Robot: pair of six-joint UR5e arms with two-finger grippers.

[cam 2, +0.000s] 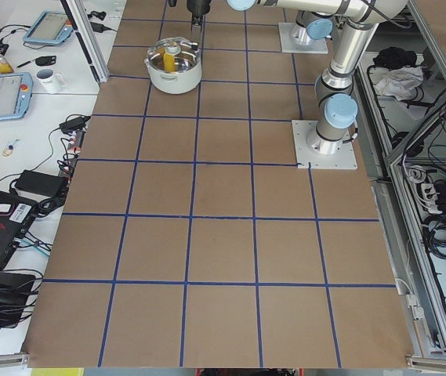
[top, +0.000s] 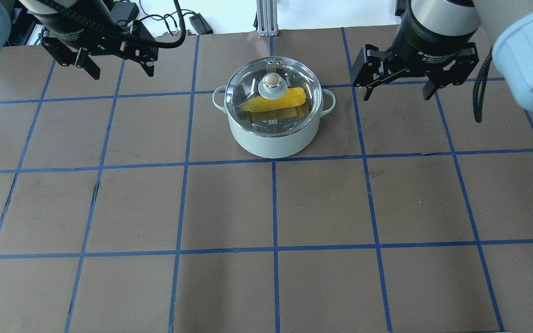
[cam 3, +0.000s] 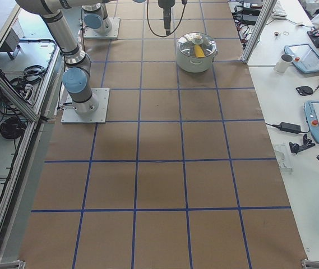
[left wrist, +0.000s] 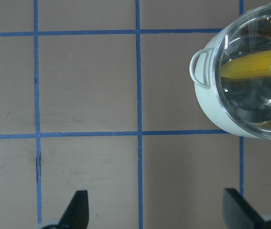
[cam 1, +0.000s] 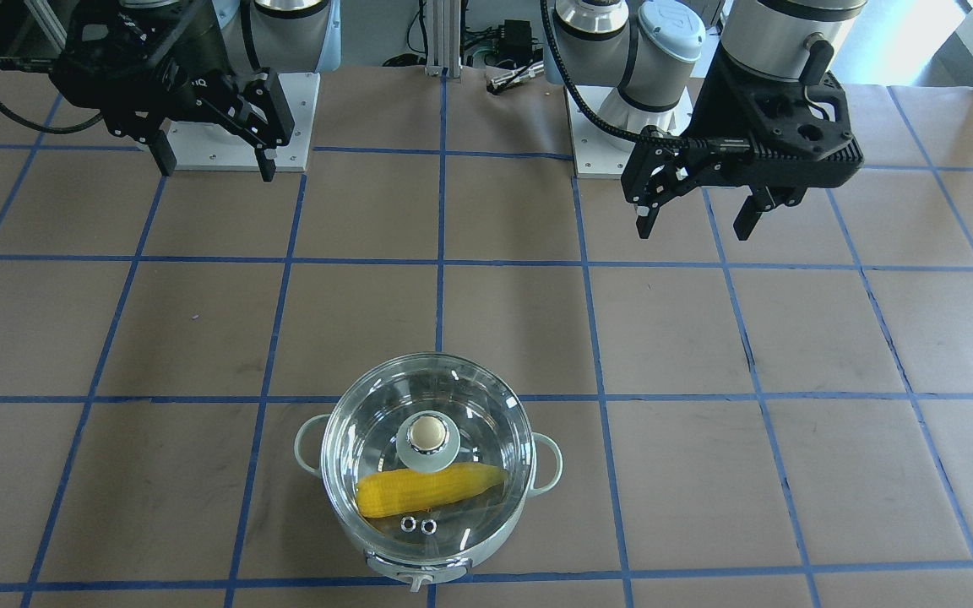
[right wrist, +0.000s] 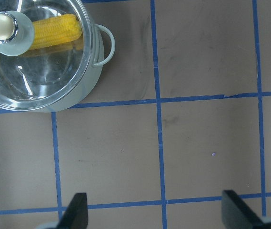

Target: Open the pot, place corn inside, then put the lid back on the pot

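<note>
Pot (top: 271, 138) shows front knob (cam 1: 415, 578) front-on only, corn (top: 278, 101) inside; left tool (top: 123, 73), right tool (top: 396, 95) apart

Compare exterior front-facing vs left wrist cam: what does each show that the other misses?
Front-facing only: left gripper and right gripper, both open and well clear of the pot; the whole lid with its two vent rings; the full corn.
Left wrist only: the pot's mint outer wall below one loop handle, close up; nothing held between its own fingertips.
Both: the corn lying inside under the glass lid, which sits on the pot.
</note>
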